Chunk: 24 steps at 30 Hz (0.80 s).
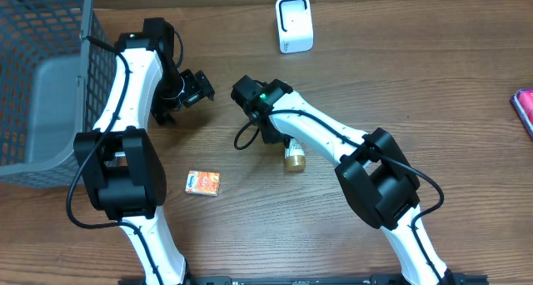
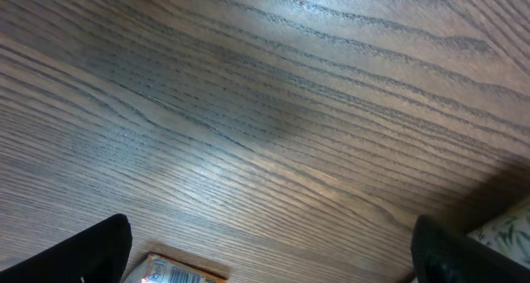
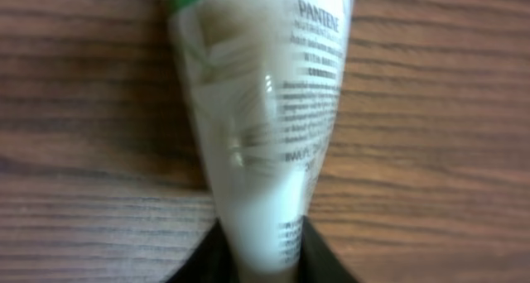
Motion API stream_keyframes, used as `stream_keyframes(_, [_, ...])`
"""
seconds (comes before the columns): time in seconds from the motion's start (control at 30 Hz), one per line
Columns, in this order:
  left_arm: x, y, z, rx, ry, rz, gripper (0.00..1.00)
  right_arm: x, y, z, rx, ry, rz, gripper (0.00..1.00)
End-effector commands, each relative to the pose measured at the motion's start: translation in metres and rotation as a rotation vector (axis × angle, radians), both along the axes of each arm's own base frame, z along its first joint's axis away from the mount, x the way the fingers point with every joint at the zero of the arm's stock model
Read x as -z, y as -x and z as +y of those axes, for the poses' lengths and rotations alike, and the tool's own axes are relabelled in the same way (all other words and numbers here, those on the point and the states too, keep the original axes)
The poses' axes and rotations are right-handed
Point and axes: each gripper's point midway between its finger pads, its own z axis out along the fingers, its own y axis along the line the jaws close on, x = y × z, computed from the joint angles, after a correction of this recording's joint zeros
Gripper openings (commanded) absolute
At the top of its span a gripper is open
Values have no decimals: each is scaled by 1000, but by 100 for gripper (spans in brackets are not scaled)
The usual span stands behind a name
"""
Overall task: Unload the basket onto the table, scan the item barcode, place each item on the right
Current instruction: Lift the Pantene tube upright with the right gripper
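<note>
My right gripper (image 1: 272, 128) is shut near the cap end of a white Pantene tube (image 3: 261, 109), which fills the right wrist view with its printed text facing the camera. The black fingertips (image 3: 199, 265) press in on both sides of the tube's narrow end. From overhead only the tube's gold cap (image 1: 293, 159) and a bit of its white body show below the arm, near the table's middle. The white barcode scanner (image 1: 294, 24) stands at the back of the table. My left gripper (image 1: 190, 88) hangs open over bare wood, holding nothing; its fingertips (image 2: 91, 254) sit wide apart.
A small orange packet (image 1: 203, 182) lies flat on the table in front of the left arm, and its edge (image 2: 174, 272) shows in the left wrist view. A grey mesh basket (image 1: 50, 18) fills the far left. A pink object (image 1: 525, 108) sits at the right edge.
</note>
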Motion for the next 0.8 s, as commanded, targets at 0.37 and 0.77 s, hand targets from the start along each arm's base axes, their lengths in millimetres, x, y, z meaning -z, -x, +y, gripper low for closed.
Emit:
stream_keyframes(0.37, [-1,-3,2,-13,-14,-4,100,-66,17,52,-92,-955,515,4])
stream_keyframes(0.77, [-1,-3,2,-12,-14,-3,100,11,-18,-81,228,-783,444,24])
